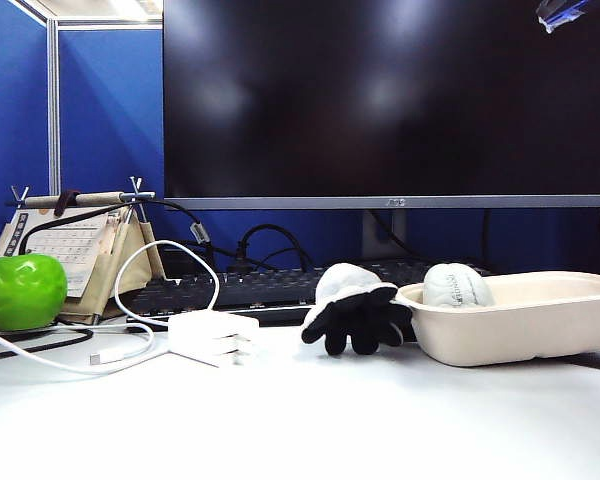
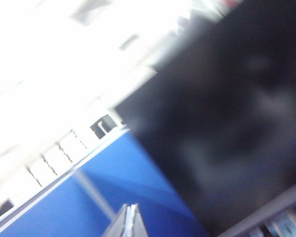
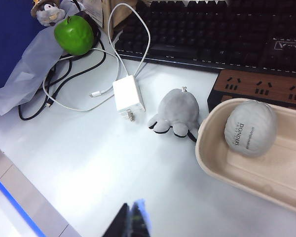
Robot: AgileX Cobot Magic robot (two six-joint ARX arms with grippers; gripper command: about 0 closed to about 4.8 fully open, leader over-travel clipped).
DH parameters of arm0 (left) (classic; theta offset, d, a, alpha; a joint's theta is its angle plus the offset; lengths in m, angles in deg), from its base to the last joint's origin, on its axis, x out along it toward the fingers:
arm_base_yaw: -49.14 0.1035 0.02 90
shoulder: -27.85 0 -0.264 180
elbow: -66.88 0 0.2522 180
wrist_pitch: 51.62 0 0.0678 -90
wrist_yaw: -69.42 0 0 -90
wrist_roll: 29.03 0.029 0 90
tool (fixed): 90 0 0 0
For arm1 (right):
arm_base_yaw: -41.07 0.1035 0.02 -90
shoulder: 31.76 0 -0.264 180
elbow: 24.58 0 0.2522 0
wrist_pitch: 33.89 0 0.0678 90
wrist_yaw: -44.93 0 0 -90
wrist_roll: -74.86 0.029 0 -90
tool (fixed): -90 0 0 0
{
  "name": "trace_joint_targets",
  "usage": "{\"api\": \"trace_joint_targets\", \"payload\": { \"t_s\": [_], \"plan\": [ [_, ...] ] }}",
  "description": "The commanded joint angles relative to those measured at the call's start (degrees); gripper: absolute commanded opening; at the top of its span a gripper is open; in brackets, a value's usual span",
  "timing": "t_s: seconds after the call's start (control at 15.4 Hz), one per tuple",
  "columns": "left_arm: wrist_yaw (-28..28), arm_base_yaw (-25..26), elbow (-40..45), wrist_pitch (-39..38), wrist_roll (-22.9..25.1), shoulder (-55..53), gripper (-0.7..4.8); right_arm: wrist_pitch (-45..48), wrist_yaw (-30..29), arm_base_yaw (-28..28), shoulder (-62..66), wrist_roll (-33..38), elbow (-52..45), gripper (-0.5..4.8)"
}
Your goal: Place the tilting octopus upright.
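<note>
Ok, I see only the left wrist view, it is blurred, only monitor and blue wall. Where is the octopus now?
Observer: The octopus lies tipped over on the white table, against the beige bowl.
Operator: What is at its other side?
Observer: A white charger, a little apart from it.
Operator: Is the right gripper near it?
Observer: No. The right gripper is shut and hangs high above the table, off the toy.
Operator: And my left gripper?
Observer: The left gripper is shut too, holding nothing.
</note>
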Motion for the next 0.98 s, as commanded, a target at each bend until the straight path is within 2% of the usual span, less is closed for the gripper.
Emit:
{"api": "trace_joint_targets", "payload": {
  "t_s": [0.07,0.26,0.39,0.46,0.52,0.59,0.72,0.85,0.98],
  "plan": [
    [0.7,0.0,-0.1,0.6,-0.5,9.4,-0.05,1.8,-2.3,0.1,0.3,-2.4,0.1,0.00],
    [3.2,0.0,0.0,-2.4,-8.9,16.7,-0.06,5.2,-8.9,0.1,5.6,-3.6,-0.2,0.00],
    [3.2,0.0,-0.1,-12.8,-16.7,17.9,-0.05,7.7,-16.9,0.1,12.6,-4.6,-0.2,0.00],
    [2.6,0.0,-0.1,-20.5,-20.9,17.8,-0.06,8.9,-18.1,0.1,16.1,-4.7,-0.2,0.00],
    [-0.4,0.0,-0.1,-30.7,-24.8,17.8,-0.06,10.3,-18.9,0.1,19.8,-4.7,-0.2,0.00],
    [-8.1,0.0,-0.1,-43.1,-32.1,17.8,-0.06,12.3,-19.6,0.1,23.8,-5.0,-0.2,0.00],
    [-19.0,0.0,-0.1,-53.9,-36.7,17.8,-0.05,15.4,-22.7,0.6,28.5,-6.0,-0.2,0.00],
    [-21.3,0.0,-0.1,-56.9,-39.2,17.8,-0.05,17.1,-23.0,0.9,31.7,-6.0,-0.2,0.02],
    [-21.3,0.0,-0.1,-56.8,-39.5,18.0,-0.05,19.3,-24.9,1.0,34.0,-5.9,-0.1,0.60]
  ]
}}
